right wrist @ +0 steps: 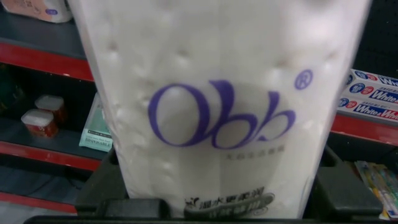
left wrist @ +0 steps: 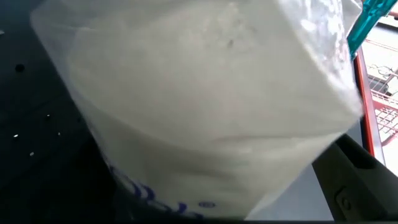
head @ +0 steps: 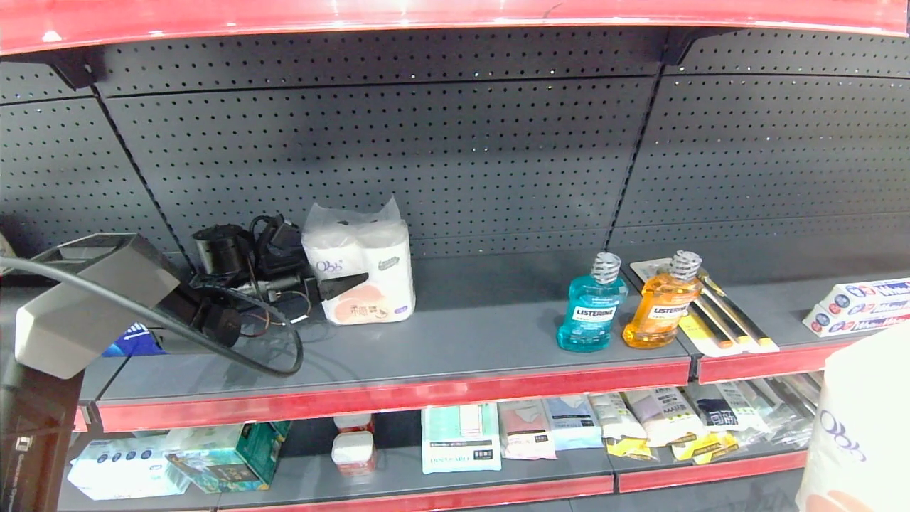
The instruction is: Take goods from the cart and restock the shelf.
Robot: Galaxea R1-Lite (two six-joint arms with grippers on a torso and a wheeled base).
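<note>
Two tissue packs [head: 361, 267] [head: 860, 419], two mouthwash bottles [head: 591, 306] [head: 662, 302]

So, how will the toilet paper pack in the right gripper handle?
The toilet paper pack is probably light for its bulk and squashy: dimpled rolls show under thin film. That smooth film may slip in the right gripper.

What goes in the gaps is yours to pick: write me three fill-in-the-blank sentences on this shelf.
The blue mouthwash bottle stands to the robot's ___ of the orange mouthwash bottle.
The front edge of their shelf is ___.
The right gripper holds a white pack with ___ lettering.
Missing: left; red; purple.
</note>
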